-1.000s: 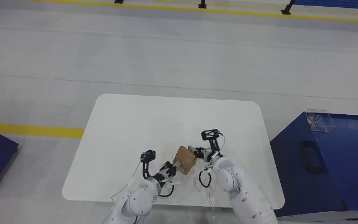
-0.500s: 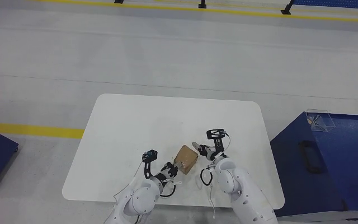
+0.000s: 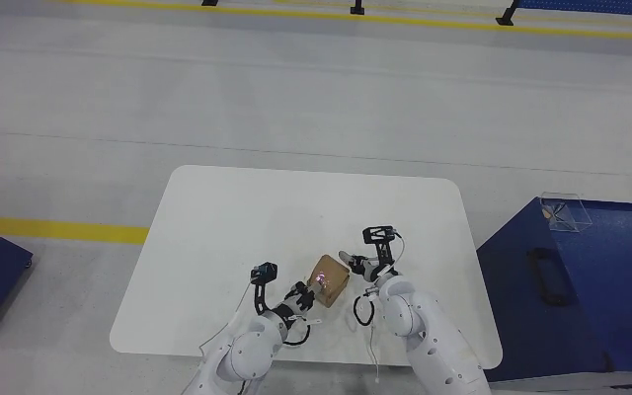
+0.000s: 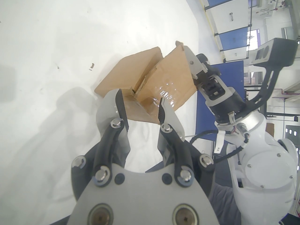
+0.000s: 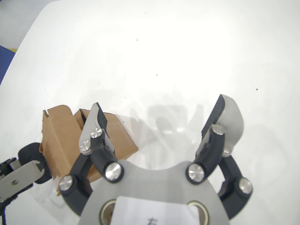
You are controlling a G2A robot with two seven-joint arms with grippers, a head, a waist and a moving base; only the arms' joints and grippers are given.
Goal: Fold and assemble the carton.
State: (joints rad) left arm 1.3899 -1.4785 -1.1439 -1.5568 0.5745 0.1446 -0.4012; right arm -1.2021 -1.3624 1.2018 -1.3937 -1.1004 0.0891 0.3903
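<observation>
Now carton (image 3: 329,278) on tabletop (image 3: 247,227); L tool (image 4: 140,95) partly closed, tips at its corner; R tool (image 5: 159,99) released, just beside.

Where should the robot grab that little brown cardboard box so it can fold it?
Probably the raised flap of the small brown cardboard carton, pinched across its thin free edge from above, on the right arm's side. It stands up off the white table, thin enough for the open right end effector beside it.

Plain brown carton (image 3: 328,279), white table (image 3: 247,217) — dark specks, right tool (image 5: 159,101) grey and black
</observation>
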